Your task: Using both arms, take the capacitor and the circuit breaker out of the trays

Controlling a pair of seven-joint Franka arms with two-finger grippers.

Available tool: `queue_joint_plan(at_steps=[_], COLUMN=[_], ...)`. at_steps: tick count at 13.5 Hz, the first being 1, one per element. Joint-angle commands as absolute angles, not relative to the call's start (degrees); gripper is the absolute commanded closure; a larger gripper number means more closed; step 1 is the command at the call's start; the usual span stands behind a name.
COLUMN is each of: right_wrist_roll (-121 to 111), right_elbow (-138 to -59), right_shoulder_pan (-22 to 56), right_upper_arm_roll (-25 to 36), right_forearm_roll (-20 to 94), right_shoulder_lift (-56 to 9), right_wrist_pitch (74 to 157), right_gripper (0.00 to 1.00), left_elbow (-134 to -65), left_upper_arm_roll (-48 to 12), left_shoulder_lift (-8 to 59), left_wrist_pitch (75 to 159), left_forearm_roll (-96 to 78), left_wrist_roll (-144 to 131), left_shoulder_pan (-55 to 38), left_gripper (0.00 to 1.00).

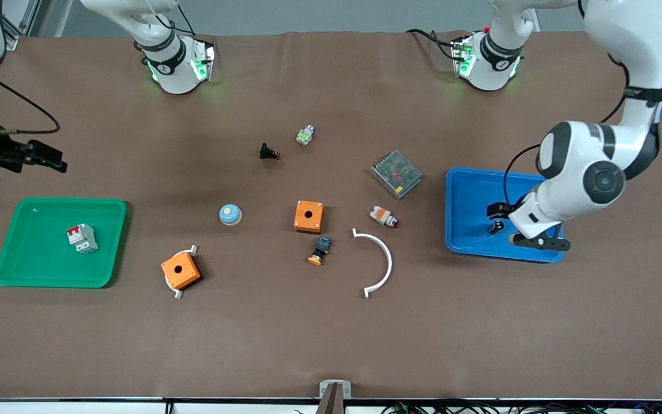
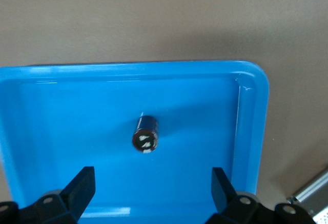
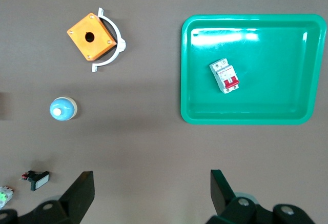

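Note:
The capacitor (image 1: pixel 496 227), a tiny black cylinder, stands upright in the blue tray (image 1: pixel 463 195) at the left arm's end of the table. It also shows in the left wrist view (image 2: pixel 146 133). My left gripper (image 1: pixel 499 214) hangs open and empty over that tray (image 2: pixel 46 111), well above the capacitor; in its wrist view the gripper (image 2: pixel 154 188) is apart from it. The breaker (image 1: pixel 82 238), white-grey with a red switch, lies in the green tray (image 1: pixel 38 270), and shows in the right wrist view (image 3: pixel 225 76). My right gripper (image 1: pixel 48 156) is open and empty, high over the table beside the green tray (image 3: pixel 307 116).
Between the trays lie two orange boxes (image 1: pixel 308 216) (image 1: pixel 180 271), a white arc (image 1: pixel 385 261), a blue-domed button (image 1: pixel 230 214), a black push-button with an orange cap (image 1: pixel 320 250), a white-and-orange button (image 1: pixel 383 216), a metal power supply (image 1: pixel 396 173), a black button (image 1: pixel 269 152) and a green-white button (image 1: pixel 306 135).

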State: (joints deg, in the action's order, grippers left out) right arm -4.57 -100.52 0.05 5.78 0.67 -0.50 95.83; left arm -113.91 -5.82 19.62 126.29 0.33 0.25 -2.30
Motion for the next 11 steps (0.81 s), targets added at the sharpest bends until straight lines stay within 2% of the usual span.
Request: queue_joint_plan(at_steps=[1, 5, 8, 11], right_wrist_roll=[-4.5, -4.5, -4.6, -6.8], right_elbow=[-100.0, -99.9, -99.8, -100.5], right_shoulder_pan=[-0.7, -1.1, -1.2, -2.1], right_upper_arm_roll=[5.2, 5.1, 5.1, 5.2], right_forearm_roll=[-0.4, -0.4, -0.3, -0.4], right_shoulder_lift=[-1.3, -1.6, -1.4, -4.6], right_wrist_pitch=[96.6, 96.0, 95.6, 99.4], right_gripper=[0.00, 0.00, 0.00, 0.00], left_elbow=[-115.3, -115.4, -115.8, -116.5], left_upper_arm_roll=[-5.8, -5.8, -5.7, -5.7], left_shoulder_lift=[21.6, 26.1, 26.9, 26.6], left_wrist_pitch=[129.9, 134.6, 135.0, 135.0], left_forearm_roll=[3.6, 6.9, 7.1, 7.1], left_wrist_roll=[1.1, 0.4, 0.5, 0.6], left_shoulder_pan=[-2.3, -2.0, -2.0, -1.8], left_gripper=[0.00, 0.01, 0.07, 0.25])
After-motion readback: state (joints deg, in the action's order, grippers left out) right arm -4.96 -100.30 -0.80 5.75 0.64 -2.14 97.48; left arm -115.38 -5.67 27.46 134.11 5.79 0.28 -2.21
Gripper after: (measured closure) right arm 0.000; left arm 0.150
